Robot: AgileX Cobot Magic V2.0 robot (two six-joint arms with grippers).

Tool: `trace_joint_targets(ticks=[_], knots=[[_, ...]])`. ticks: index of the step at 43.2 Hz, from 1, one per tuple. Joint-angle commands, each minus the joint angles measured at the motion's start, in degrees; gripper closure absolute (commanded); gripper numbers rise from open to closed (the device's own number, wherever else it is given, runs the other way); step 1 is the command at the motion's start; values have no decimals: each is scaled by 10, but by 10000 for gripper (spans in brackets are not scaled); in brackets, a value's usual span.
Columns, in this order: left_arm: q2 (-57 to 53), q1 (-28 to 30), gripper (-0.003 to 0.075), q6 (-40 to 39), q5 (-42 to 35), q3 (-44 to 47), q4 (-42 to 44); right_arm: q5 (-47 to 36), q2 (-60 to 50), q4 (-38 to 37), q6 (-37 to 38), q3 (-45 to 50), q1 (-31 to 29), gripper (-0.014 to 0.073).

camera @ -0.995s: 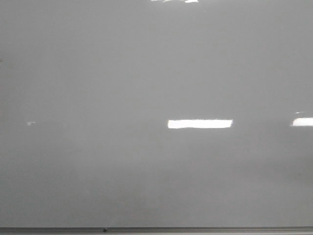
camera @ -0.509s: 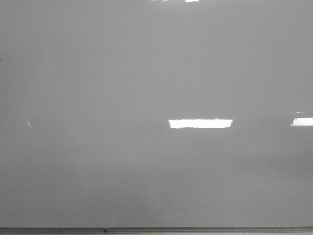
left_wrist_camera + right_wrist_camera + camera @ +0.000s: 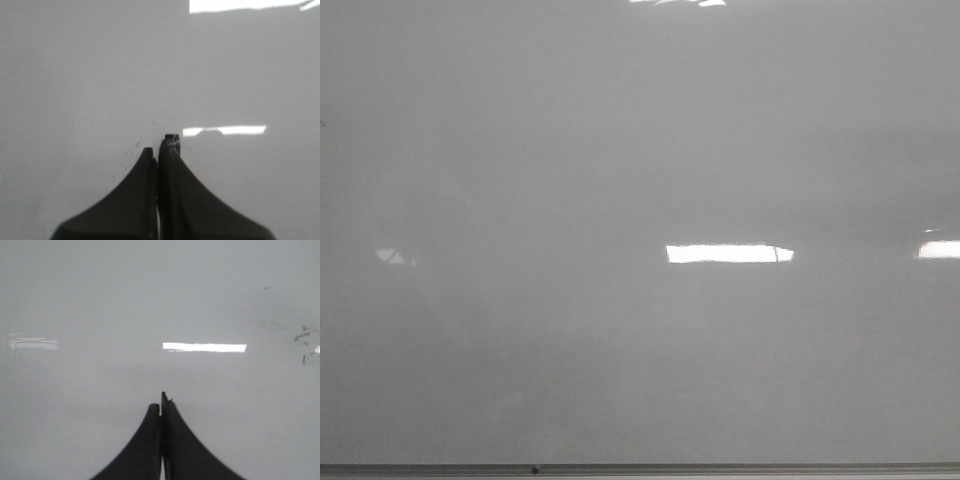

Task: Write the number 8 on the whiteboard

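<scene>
Both grippers, left (image 3: 159, 148) & right (image 3: 161, 402), closed, facing whiteboard (image 3: 620, 150).

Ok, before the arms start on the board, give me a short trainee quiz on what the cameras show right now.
1. True or false: in the front view a figure 8 is already drawn on the whiteboard.
2. In the wrist views, the left gripper and the right gripper are: A) both wide open, B) both closed with the fingers together, C) one open and one closed.
3. In the front view, what runs along the whiteboard's lower edge?

Key: 1 false, no figure 8 shows there. 2 B. 3 a thin grey strip.
</scene>
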Motion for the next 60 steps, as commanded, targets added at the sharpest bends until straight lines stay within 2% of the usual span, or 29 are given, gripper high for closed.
trace_joint_targets(ticks=[1, 6, 9, 12, 18, 20, 23, 31, 40, 45, 52, 60], knots=[[53, 1, 739, -5, -27, -31, -3, -34, 62, 5, 0, -33, -4, 660], [63, 1, 729, -5, -22, -31, -4, -36, 88, 5, 0, -33, -4, 651], [63, 1, 673, -5, -22, -31, -4, -36, 92, 5, 0, -33, -4, 598], [63, 1, 552, -5, -22, -31, -4, -36, 92, 5, 0, -33, -4, 494], [63, 1, 188, -5, -22, -31, -4, -36, 92, 5, 0, -33, -4, 206], [63, 1, 107, -5, -22, -31, -4, -36, 92, 5, 0, -33, -4, 146], [63, 1, 49, -5, -22, -31, -4, -37, 92, 5, 0, -33, -4, 74], [88, -5, 50, -5, -21, -31, -26, -43, 92, 5, 0, -33, -4, 64], [231, -79, 50, -2, -22, -49, -48, -44, 92, 5, 0, -33, -4, 64], [317, -108, 50, -4, -52, -66, -49, -44, 92, 5, 0, -33, -4, 64], [427, -78, 50, -7, -131, -88, -49, -44, 92, 5, 0, -33, -4, 64], [530, -31, 50, -7, -165, -116, -51, -44, 92, 5, 0, -33, -4, 64]])
